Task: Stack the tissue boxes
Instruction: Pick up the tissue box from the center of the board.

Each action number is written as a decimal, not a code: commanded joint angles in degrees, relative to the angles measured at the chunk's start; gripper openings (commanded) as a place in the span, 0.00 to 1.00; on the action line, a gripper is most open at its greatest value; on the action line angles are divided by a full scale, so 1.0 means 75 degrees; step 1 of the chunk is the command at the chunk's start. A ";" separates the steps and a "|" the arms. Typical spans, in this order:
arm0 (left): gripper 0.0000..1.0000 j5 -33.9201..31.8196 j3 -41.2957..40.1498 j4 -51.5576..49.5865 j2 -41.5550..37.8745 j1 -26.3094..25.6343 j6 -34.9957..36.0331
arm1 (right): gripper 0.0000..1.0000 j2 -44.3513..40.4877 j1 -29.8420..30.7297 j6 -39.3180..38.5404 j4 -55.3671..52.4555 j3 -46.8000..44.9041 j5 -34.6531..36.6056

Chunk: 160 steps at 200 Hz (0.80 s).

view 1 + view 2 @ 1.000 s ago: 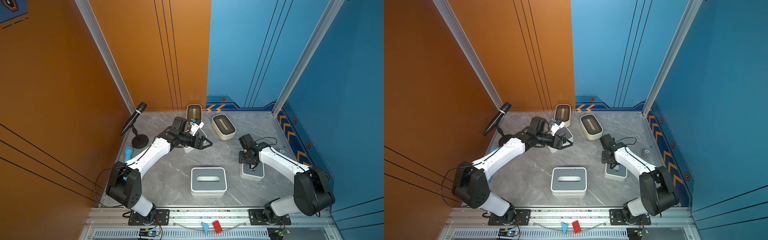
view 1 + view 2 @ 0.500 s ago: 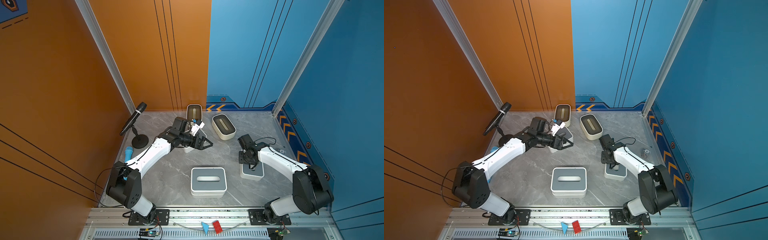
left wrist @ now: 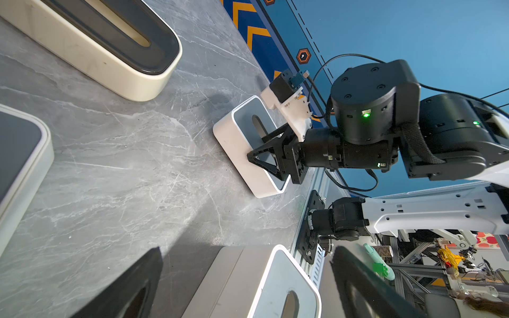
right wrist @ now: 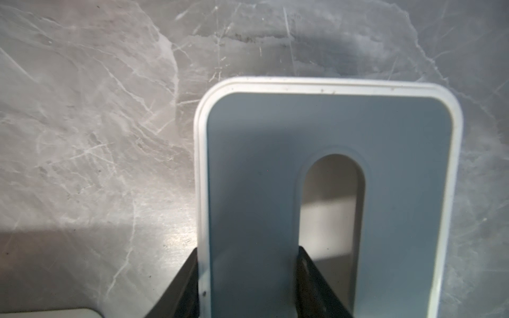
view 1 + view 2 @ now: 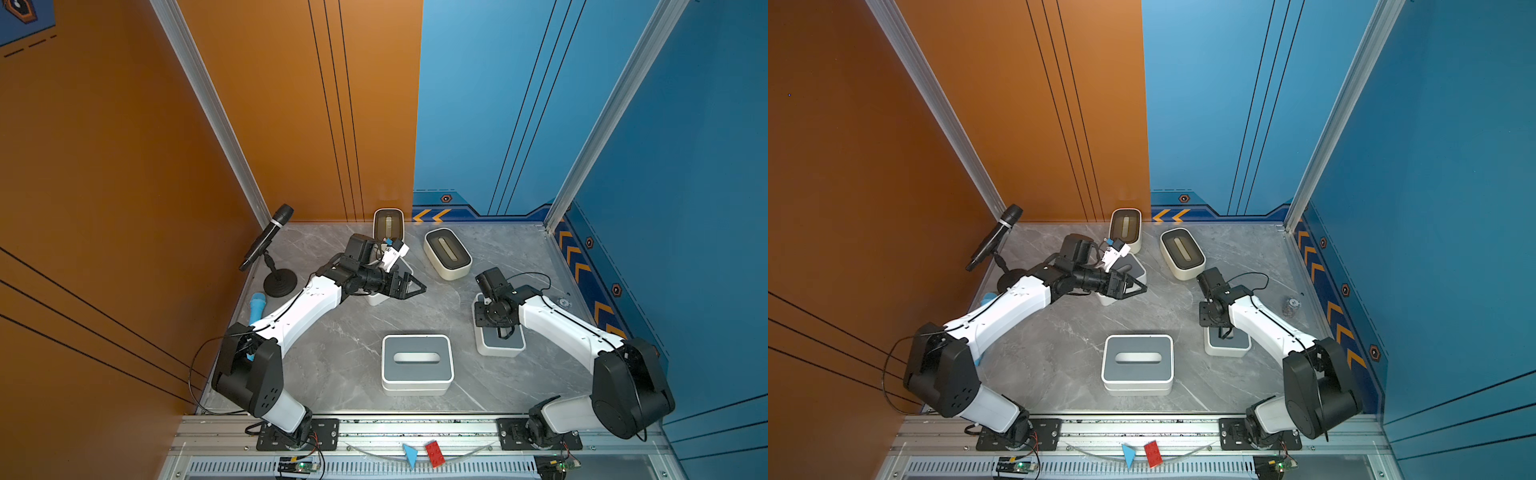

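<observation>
Around the right gripper (image 4: 248, 261), a small grey-lidded tissue box (image 4: 330, 124) is clamped. One finger is set in the lid's slot and the other against the outside of a long wall, and the box appears to be rested on the grey marbled table (image 5: 332, 365). Just beside this gripper, toward the other arm and nearer the front rail (image 5: 415, 422), a large grey-lidded tissue box (image 5: 417, 374) is seen, apart from the held one. Beyond the gripper, toward the back wall, a cream dark-lidded tissue box (image 5: 448, 253) is laid at a slant, with a second dark-lidded box (image 5: 389, 224) further back against the wall.

The left gripper (image 5: 415, 284) is held with its jaws wide apart and nothing between them, over another grey-lidded tissue box (image 5: 1133, 266). Behind that arm, a black microphone on a stand (image 5: 266, 239) and a blue microphone (image 5: 257, 305) are placed by the orange wall.

The table is closed in by orange and blue panels on three sides. Bare surface is left between the two grippers and in front of the held box.
</observation>
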 commanded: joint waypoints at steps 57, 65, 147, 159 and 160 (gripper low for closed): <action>0.98 -0.0245 -0.0806 0.0752 -0.1150 0.0019 -0.0832 | 0.36 -0.0652 0.0101 -0.1186 -0.1185 0.1133 -0.0198; 0.98 -0.0332 -0.1132 0.1195 -0.1405 0.0032 -0.1123 | 0.37 -0.0747 0.0124 -0.1280 -0.1311 0.1201 -0.0190; 0.98 -0.1007 -0.3483 -0.0270 -0.4975 0.0853 -0.2618 | 0.37 -0.1153 0.0524 -0.2229 -0.1715 0.1720 -0.0306; 0.98 -0.1066 -0.3684 -0.0671 -0.5529 0.0951 -0.2738 | 0.37 -0.1094 0.0695 -0.2404 -0.1731 0.1856 -0.0146; 0.98 -0.1068 -0.3700 -0.0700 -0.5585 0.0960 -0.2748 | 0.37 -0.1088 0.0703 -0.2411 -0.1730 0.1866 -0.0139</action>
